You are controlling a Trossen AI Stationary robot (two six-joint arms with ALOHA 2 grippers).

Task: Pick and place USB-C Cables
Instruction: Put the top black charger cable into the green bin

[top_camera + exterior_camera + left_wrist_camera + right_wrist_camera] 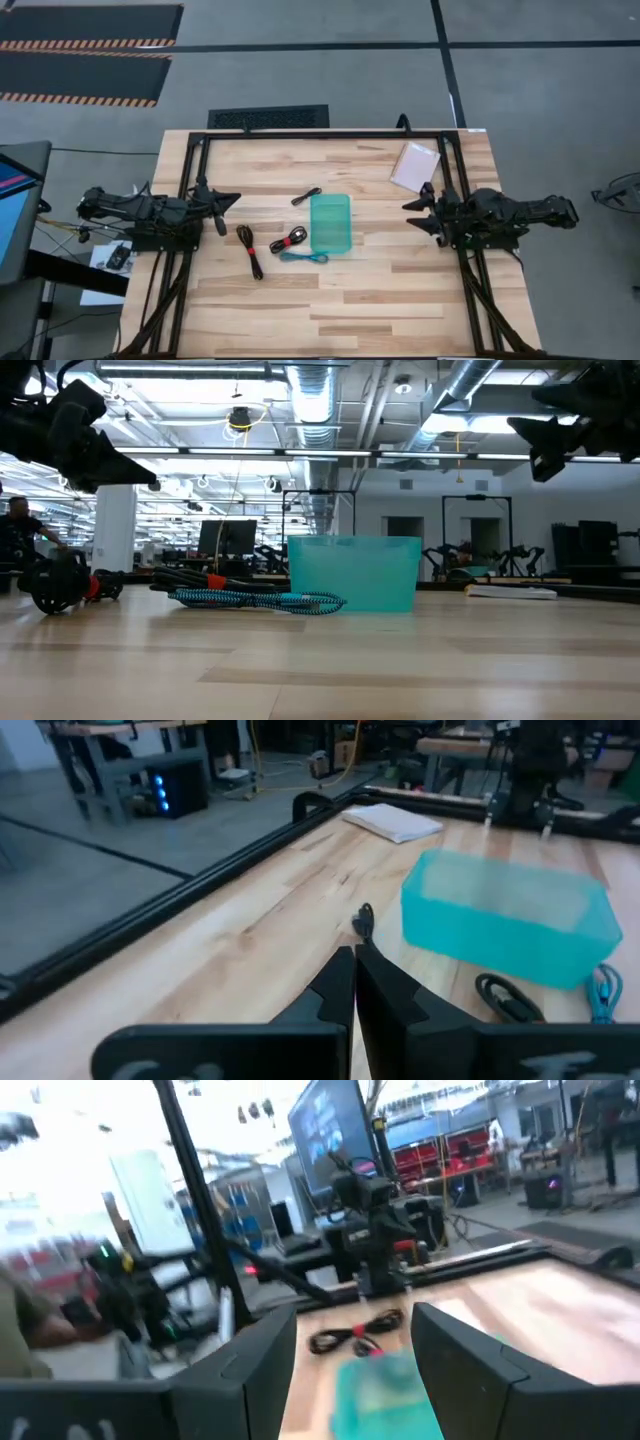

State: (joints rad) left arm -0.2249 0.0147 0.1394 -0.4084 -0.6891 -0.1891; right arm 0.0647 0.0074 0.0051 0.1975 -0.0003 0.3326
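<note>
Several short cables lie flat on the wooden table around the translucent teal tray. A black one is on its far side. A black one with a red tie and a longer black one with a red tie lie to its left, and a teal-blue one lies at its near left corner. In the low view the blue cable rests in front of the tray. My left gripper hovers shut above the table's left side, its shut fingers pointing toward the tray. My right gripper hovers open at the right.
A flat white packet lies near the far right corner. A black metal frame runs along the table's far edge and down both sides. Bare wood stretches across the near half of the table.
</note>
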